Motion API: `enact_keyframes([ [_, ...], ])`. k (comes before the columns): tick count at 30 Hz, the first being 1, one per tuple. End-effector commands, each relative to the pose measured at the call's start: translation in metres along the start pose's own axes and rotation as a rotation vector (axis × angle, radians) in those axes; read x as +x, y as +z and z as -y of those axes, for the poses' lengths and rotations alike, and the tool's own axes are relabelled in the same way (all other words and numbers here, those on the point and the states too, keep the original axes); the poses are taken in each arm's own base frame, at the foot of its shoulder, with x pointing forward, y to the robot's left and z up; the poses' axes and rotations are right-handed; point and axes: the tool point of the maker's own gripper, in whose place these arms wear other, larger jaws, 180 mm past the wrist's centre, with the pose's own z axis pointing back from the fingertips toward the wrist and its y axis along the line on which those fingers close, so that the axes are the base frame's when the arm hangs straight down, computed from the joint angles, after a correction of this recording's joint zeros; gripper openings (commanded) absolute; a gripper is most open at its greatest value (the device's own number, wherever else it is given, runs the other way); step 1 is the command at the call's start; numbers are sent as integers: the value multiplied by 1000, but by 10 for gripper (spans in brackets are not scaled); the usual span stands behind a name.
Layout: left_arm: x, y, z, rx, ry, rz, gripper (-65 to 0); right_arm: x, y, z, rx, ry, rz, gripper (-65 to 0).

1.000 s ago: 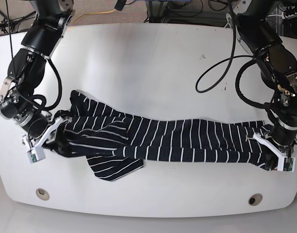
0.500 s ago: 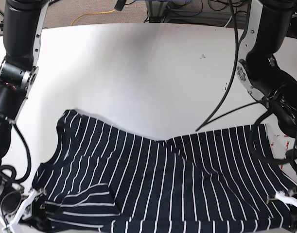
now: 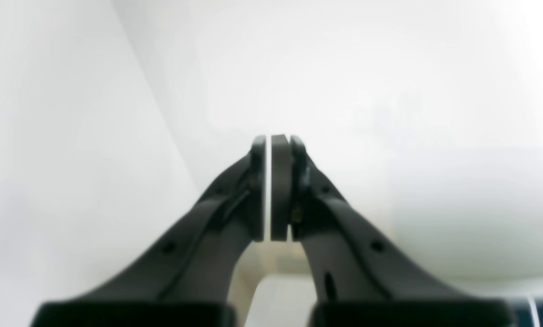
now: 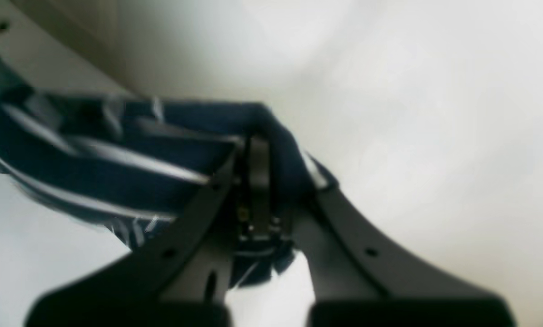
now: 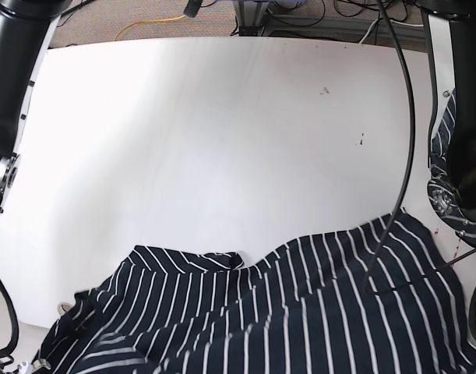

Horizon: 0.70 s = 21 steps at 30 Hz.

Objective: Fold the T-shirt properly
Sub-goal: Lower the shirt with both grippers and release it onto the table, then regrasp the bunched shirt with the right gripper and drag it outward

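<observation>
The dark navy T-shirt (image 5: 284,312) with thin white stripes hangs bunched across the bottom of the base view, raised off the white table (image 5: 222,140). A strip of the same striped cloth (image 5: 444,128) shows beside the arm on the right. In the right wrist view my right gripper (image 4: 264,145) is shut on a fold of the T-shirt (image 4: 117,154), which wraps over its fingertips. My left gripper (image 3: 271,145) is shut, and no cloth shows between its pads. Only a corner of the T-shirt (image 3: 541,309) appears at the lower right of that view. Neither gripper is in the base view.
A black cable (image 5: 405,156) hangs down over the right side of the table onto the cloth. The arm with the left wrist camera (image 5: 456,195) stands at the right edge, the other arm (image 5: 4,93) at the left edge. Small dark marks (image 5: 361,141) dot the tabletop.
The T-shirt went from a narrow band stretched across the table to a lifted sheet, and now hangs lower in the base view. Both grippers have left that view.
</observation>
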Motion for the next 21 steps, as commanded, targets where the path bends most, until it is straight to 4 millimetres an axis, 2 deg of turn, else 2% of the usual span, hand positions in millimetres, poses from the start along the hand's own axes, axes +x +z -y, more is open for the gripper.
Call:
enact_keyframes([
  [1, 5, 3, 9, -25, -43, 15, -650, 43, 41, 25, -94, 43, 143, -650],
  [3, -14, 5, 18, -39, -64, -28, -650, 27, 40, 20, -93, 28, 134, -650],
  [6, -44, 13, 33, -58, -101, -76, -650, -18, 33, 4, -74, -22, 85, -650],
  [10, -106, 25, 60, -116, -134, -199, -650, -74, 24, -25, -33, -81, 13, -650],
  [12, -139, 35, 80, -163, -138, -263, -650, -95, 16, -46, 4, -123, -5, -650],
  [14, -172, 49, 104, -222, -145, -327, -650, -117, 18, -64, 21, -149, -29, -650],
  [18, -233, 82, 148, -345, -143, -458, -646, -145, 22, -97, 51, -170, -62, -650],
  [21, -260, 101, 175, -406, -104, -521, -583, -160, 20, -114, 77, -203, -84, -650],
])
